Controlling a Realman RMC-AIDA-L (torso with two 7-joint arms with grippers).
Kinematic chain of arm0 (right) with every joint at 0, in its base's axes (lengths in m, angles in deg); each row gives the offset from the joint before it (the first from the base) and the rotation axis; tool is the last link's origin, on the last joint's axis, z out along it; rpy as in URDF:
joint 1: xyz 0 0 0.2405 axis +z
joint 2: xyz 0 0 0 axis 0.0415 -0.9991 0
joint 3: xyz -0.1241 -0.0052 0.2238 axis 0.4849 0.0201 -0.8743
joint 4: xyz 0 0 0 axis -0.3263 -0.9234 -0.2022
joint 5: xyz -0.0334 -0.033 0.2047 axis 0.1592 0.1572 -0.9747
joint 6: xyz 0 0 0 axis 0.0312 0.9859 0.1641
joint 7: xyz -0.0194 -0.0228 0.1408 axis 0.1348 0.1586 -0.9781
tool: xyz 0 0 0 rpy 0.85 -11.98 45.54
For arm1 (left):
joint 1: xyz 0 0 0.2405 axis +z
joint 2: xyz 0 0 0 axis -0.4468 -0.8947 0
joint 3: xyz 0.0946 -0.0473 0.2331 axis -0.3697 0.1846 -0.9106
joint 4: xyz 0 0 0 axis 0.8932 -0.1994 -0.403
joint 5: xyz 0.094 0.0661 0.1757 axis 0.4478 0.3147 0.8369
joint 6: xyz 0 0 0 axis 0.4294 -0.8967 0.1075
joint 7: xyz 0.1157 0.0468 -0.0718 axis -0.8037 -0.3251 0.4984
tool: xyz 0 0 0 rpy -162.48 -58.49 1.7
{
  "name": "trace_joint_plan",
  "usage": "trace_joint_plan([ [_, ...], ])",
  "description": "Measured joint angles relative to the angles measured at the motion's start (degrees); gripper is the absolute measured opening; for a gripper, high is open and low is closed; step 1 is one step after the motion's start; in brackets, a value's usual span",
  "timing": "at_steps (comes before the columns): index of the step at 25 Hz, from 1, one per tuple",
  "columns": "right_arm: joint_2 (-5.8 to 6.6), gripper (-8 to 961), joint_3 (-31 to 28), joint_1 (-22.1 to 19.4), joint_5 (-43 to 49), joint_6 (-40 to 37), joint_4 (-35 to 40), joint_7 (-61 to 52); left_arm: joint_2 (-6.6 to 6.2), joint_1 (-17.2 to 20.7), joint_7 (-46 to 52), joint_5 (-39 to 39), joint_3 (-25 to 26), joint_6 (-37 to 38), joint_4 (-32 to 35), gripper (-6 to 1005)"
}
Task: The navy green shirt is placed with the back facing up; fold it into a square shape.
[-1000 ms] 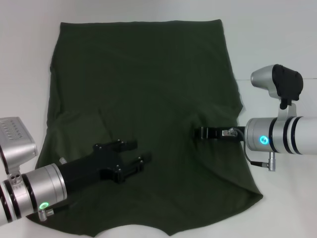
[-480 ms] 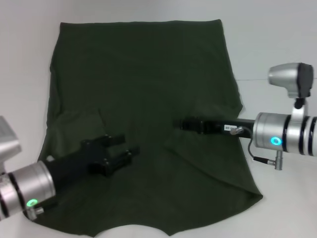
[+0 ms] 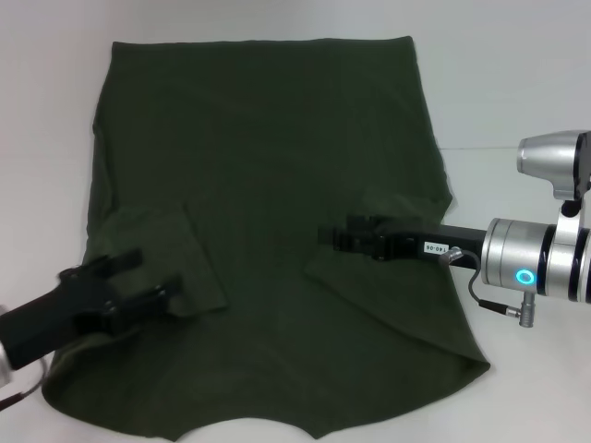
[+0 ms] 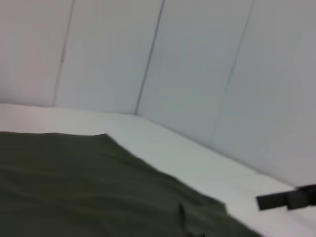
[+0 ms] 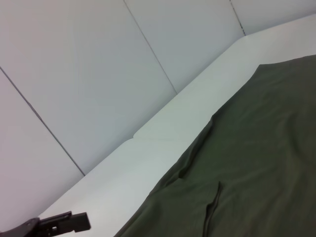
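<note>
One navy green shirt lies spread flat on the white tabletop, plain side up, its straight hem at the far edge. Both sleeves are folded inward onto the body: one flap near the shirt's left edge, one near its right. Two grippers are over it. The left gripper sits at the left sleeve flap, jaws released and holding nothing. The right gripper reaches in over the right flap; its jaws are parted.
</note>
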Motion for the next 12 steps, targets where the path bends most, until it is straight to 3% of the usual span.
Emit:
trace_joint_plan([
  [3, -0.05, 762, -0.29, -0.02, -0.07, 0.10, 0.00, 0.31, 0.21, 2.04, -1.08, 0.75, 0.23, -0.41, 2.47, 761],
  [9, -0.06, 752, -0.34, 0.01, -0.48, 0.41, 0.05, 0.33, 0.27, 4.18, -5.83, 4.53, 4.65, -0.52, 3.62, 870],
  [12, -0.02, 748, -0.34, 0.00, -0.74, 0.71, 0.18, 0.35, 0.26, 5.26, -6.57, 6.37, 7.53, -0.80, 3.68, 874],
])
